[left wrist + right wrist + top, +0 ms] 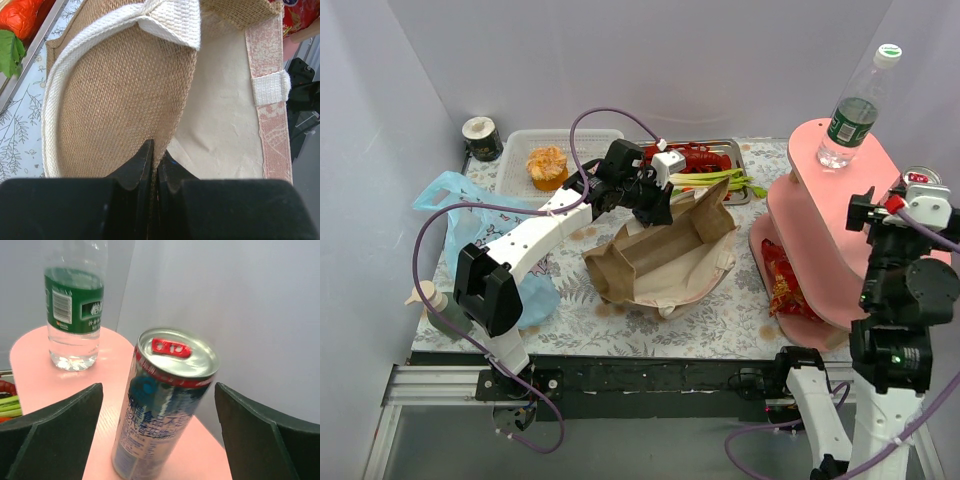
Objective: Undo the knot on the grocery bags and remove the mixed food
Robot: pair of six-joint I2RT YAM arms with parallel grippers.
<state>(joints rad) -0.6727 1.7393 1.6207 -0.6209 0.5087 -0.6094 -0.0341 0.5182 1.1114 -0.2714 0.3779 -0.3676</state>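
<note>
The brown woven bag (665, 260) lies open on the table's middle. My left gripper (657, 207) is shut on its far wall; in the left wrist view the fingertips (156, 160) pinch the bag's edge (120, 100). The light-blue plastic bag (450, 195) lies at the left. A slim drink can (160, 405) stands on the pink shelf (40, 375). My right gripper (159, 432) is open, one finger on each side of the can, not touching it. The red lobster (698, 155) and leek (715, 180) lie in a metal tray. The orange cupcake piece (547, 165) sits in the white basket. A red snack packet (785, 285) lies under the shelf.
A water bottle (855, 110) stands on the pink shelf's far end, also in the right wrist view (75, 305). A green pump bottle (435, 305) stands at the near left edge. A dark cup (480, 135) stands at the back left corner.
</note>
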